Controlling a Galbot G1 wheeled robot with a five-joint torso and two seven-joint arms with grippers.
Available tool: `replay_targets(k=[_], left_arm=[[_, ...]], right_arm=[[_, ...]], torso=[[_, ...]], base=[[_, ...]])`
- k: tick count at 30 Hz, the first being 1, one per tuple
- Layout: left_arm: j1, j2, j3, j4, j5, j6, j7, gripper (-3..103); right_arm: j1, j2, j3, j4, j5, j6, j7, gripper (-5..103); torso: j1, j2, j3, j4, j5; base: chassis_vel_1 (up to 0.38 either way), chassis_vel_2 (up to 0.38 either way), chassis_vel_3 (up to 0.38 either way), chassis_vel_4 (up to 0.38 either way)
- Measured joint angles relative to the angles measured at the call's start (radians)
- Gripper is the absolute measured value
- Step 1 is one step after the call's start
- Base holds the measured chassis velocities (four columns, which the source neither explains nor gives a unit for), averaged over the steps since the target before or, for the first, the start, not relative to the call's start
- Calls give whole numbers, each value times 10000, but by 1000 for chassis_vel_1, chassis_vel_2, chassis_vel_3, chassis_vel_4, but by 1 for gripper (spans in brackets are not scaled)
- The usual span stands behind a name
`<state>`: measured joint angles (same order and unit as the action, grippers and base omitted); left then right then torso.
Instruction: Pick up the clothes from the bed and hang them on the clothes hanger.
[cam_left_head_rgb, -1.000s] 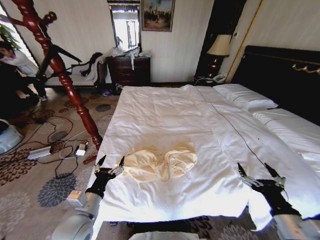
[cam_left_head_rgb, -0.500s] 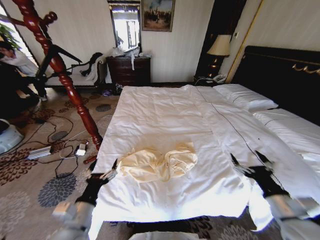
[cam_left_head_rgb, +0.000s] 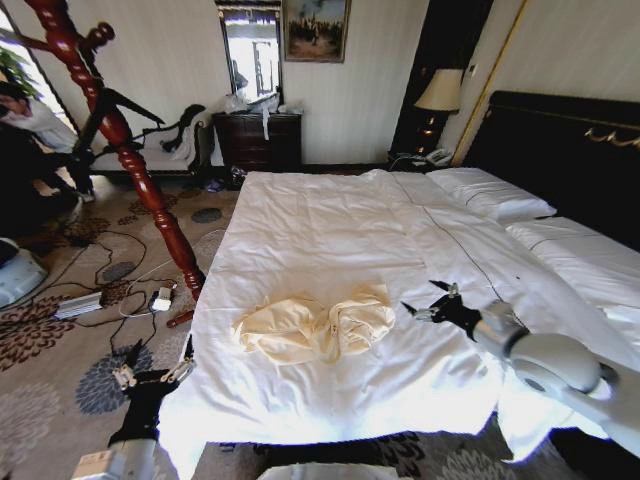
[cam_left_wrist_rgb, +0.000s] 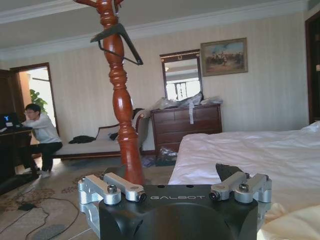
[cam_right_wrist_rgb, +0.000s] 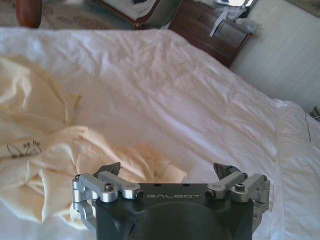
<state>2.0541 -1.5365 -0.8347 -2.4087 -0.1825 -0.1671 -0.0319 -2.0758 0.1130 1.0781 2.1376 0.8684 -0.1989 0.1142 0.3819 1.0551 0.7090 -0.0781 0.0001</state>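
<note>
The cream clothes (cam_left_head_rgb: 315, 325) lie crumpled on the near part of the bed (cam_left_head_rgb: 330, 230). My right gripper (cam_left_head_rgb: 428, 302) hovers open just right of them, low over the white duvet. In the right wrist view the clothes (cam_right_wrist_rgb: 50, 165) spread ahead of the open right gripper (cam_right_wrist_rgb: 167, 171), close to one fingertip (cam_right_wrist_rgb: 111, 167). My left gripper (cam_left_head_rgb: 152, 372) is open, off the bed's left edge above the carpet. The black clothes hanger (cam_left_head_rgb: 118, 104) hangs on a red wooden stand left of the bed. In the left wrist view the clothes hanger (cam_left_wrist_rgb: 117, 42) sits high on the pole.
The turned wooden stand (cam_left_head_rgb: 150, 195) leans up from the floor by the bed's left side. Cables and power strips (cam_left_head_rgb: 80, 305) litter the patterned carpet. A dark dresser (cam_left_head_rgb: 258, 140) stands at the far wall, pillows (cam_left_head_rgb: 490, 195) and a dark headboard (cam_left_head_rgb: 570, 150) to the right.
My right gripper has swung in from the bed's near right corner toward the clothes. My left gripper has dropped back from the clothes' left edge to beside the bed.
</note>
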Motion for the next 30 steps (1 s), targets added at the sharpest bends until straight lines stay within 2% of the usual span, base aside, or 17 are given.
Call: replay_targets(k=[7, 10, 11, 12, 13, 15, 16, 17, 18, 19, 20, 23, 26, 28, 30], left_arm=[[-170, -150, 53, 77, -39, 12, -107, 100], [-237, -174, 80, 76, -40, 44, -171, 100], [-237, -174, 80, 76, -40, 44, -171, 100], [-251, -173, 67, 76, -45, 53, -194, 100], [-266, -170, 23, 82, -56, 73, -241, 100], [-244, -174, -31, 85, -71, 83, -280, 100], [-244, -174, -31, 85, -71, 83, -280, 100], [-211, -175, -65, 83, -81, 86, -294, 100], [-195, -174, -86, 77, -86, 88, -300, 100], [-155, -159, -146, 38, -108, 94, -308, 100], [-139, -147, -170, 22, -122, 100, -312, 100], [-114, -117, -202, 6, -143, 114, -324, 100], [-145, -102, -187, 34, -163, 117, -337, 100], [-151, -101, -181, 42, -163, 117, -338, 100], [-166, -102, -141, 97, -148, 117, -348, 100]], right_arm=[[-232, -912, -175, -889, -445, -32, 348, 100], [-522, -1636, -64, -1730, -501, 889, -235, 100], [-522, -1636, -64, -1730, -501, 889, -235, 100], [-651, -1893, 19, -2011, -570, 1239, -566, 100], [-954, -2418, 228, -2516, -716, 1971, -1192, 100], [-1442, -3080, 584, -2968, -895, 2701, -1737, 100], [-1442, -3080, 584, -2968, -895, 2701, -1737, 100], [-1878, -3427, 865, -3236, -1112, 3113, -1866, 100], [-2071, -3559, 1026, -3327, -1197, 3231, -1889, 100], [-2947, -3980, 1947, -3623, -1517, 3597, -1928, 100], [-3287, -4068, 2261, -3657, -1592, 3660, -1891, 100], [-3720, -3992, 2672, -3455, -1660, 3635, -1578, 100], [-3576, -2866, 2777, -2799, -1953, 3716, -1317, 100], [-3497, -2685, 2742, -2780, -2072, 3770, -1318, 100], [-2594, -1111, 2307, -2696, -3046, 4273, -1537, 100]], torso=[[0, 0, -1, -2, -1], [1, 0, -1, -1, 0], [1, 0, -1, -1, 0], [1, 0, -1, 0, -1], [1, 0, 0, 3, -1], [1, 0, 0, 3, -4], [1, 0, 0, 3, -4], [1, -1, 0, 4, -3], [0, 0, 0, 2, -3], [1, 0, 0, 10, -4], [1, 0, 0, 15, -4], [4, -2, 3, 14, 3], [-2, 0, -2, -3, 1], [-3, 1, -3, -3, -1], [-1, 1, -2, 0, -2]], base=[[0, 0, 0, 0], [0, 0, 0, 0], [0, 0, 0, 0], [0, 0, 0, 0], [0, 0, 0, 0], [0, 0, 0, 0], [0, 0, 0, 0], [0, 0, 0, 0], [0, 0, 0, 0], [0, 0, 0, 0], [0, 0, 0, 0], [0, 0, 0, 0], [0, 0, 0, 0], [0, 0, 0, 0], [0, 0, 0, 0]])
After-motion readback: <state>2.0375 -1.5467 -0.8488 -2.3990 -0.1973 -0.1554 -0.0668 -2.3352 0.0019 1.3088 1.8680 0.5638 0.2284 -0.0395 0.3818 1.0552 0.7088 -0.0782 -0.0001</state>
